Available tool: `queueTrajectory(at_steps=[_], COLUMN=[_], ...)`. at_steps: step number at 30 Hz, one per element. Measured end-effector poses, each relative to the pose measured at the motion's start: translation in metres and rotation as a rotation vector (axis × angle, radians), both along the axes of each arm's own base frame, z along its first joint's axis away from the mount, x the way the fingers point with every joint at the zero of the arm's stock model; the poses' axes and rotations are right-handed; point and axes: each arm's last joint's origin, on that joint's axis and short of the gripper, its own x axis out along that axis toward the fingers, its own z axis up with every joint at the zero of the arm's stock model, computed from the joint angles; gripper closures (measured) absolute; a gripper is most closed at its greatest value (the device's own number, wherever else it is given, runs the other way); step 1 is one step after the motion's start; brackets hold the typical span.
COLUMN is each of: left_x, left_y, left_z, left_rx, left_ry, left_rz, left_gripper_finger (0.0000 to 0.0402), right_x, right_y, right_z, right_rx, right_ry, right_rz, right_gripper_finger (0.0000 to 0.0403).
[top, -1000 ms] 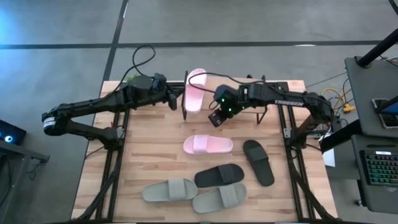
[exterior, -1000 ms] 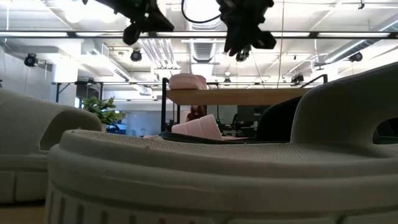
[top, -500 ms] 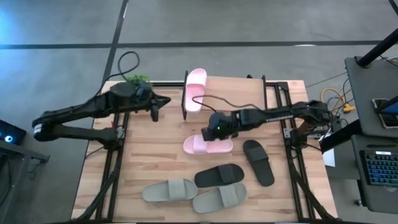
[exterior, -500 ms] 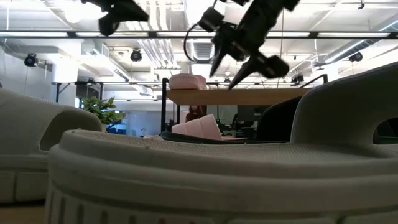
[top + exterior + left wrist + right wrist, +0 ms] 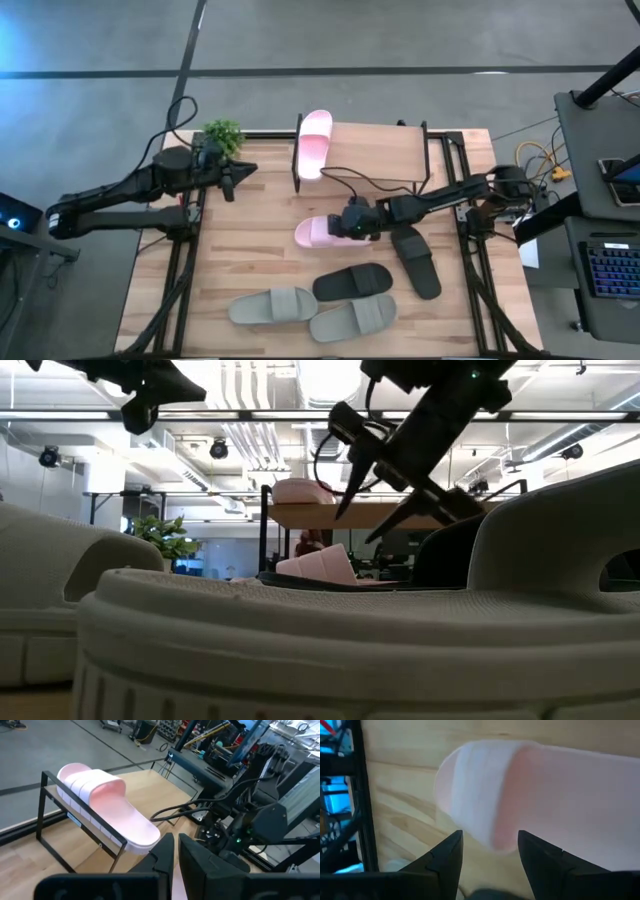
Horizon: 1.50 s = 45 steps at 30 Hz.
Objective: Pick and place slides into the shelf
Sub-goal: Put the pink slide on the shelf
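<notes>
High view shows the right gripper point(image 5: 352, 222), fingers spread, over the loose pink slide point(image 5: 325, 233) to grasp it; left gripper point(image 5: 232, 175), nearly closed, waits left of the shelf point(image 5: 385, 155).

Right gripper point(image 5: 346, 224) low at table centre, jaws apart — left gripper point(image 5: 228, 181) raised, far left, jaws nearly together.

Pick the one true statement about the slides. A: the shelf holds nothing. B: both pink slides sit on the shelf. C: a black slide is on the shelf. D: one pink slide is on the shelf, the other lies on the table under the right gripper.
D: one pink slide sits on the shelf, while the right gripper, fingers open, is at the second pink slide on the table.
</notes>
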Motion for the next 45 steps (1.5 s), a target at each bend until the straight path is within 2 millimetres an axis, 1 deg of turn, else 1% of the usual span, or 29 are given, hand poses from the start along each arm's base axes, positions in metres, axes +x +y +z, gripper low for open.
queueTrajectory(at_steps=[4, 8, 12, 16, 18, 21, 29, 34, 37, 40, 42, 45], left_x=[0.0, 0.001, 0.002, 0.003, 0.005, 0.007, 0.01, 0.01, 0.01, 0.009, 0.009, 0.01], left_y=[0.0, 0.0, 0.0, 0.001, 0.001, 0.002, 0.003, 0.003, 0.003, 0.003, 0.003, 0.003], left_z=[0.0, -0.001, -0.001, -0.002, -0.002, -0.003, -0.005, -0.005, -0.004, -0.004, -0.004, -0.004], left_rx=[0.0, -0.001, -0.002, -0.004, -0.005, -0.006, -0.01, -0.01, -0.009, -0.009, -0.008, -0.009], left_ry=[0.0, 0.004, 0.007, 0.015, 0.018, 0.024, 0.038, 0.039, 0.036, 0.034, 0.033, 0.035], left_rz=[0.0, 0.0, 0.0, 0.0, 0.0, 0.0, 0.0, 0.0, 0.0, 0.0, 0.0, 0.0], left_gripper_finger=[0.0391, 0.0391, 0.0391, 0.0391, 0.0391, 0.0391, 0.0391, 0.0391, 0.0391, 0.0391, 0.0391, 0.0391], right_x=[0.006, 0.012, 0.023, 0.031, 0.034, 0.034, 0.032, 0.033, 0.033, 0.029, 0.023, 0.006], right_y=[0.0, 0.001, 0.0, -0.002, -0.002, -0.001, 0.0, 0.002, 0.008, 0.018, 0.025, 0.034], right_z=[-0.009, -0.022, -0.022, -0.026, -0.025, -0.024, -0.025, -0.024, -0.018, -0.003, 0.009, 0.028], right_rx=[-0.008, -0.012, -0.027, -0.053, -0.055, -0.066, -0.077, -0.084, -0.083, -0.076, -0.075, -0.105], right_ry=[-0.01, 0.027, 0.013, 0.026, 0.024, 0.018, 0.025, 0.024, 0.008, -0.028, -0.044, -0.031], right_rz=[-0.013, -0.012, 0.002, 0.022, 0.023, 0.016, 0.019, 0.031, 0.045, 0.069, 0.068, 0.015], right_gripper_finger=[0.022, 0.022, 0.022, 0.0221, 0.0227, 0.0251, 0.0348, 0.0388, 0.0391, 0.0392, 0.0393, 0.0392])
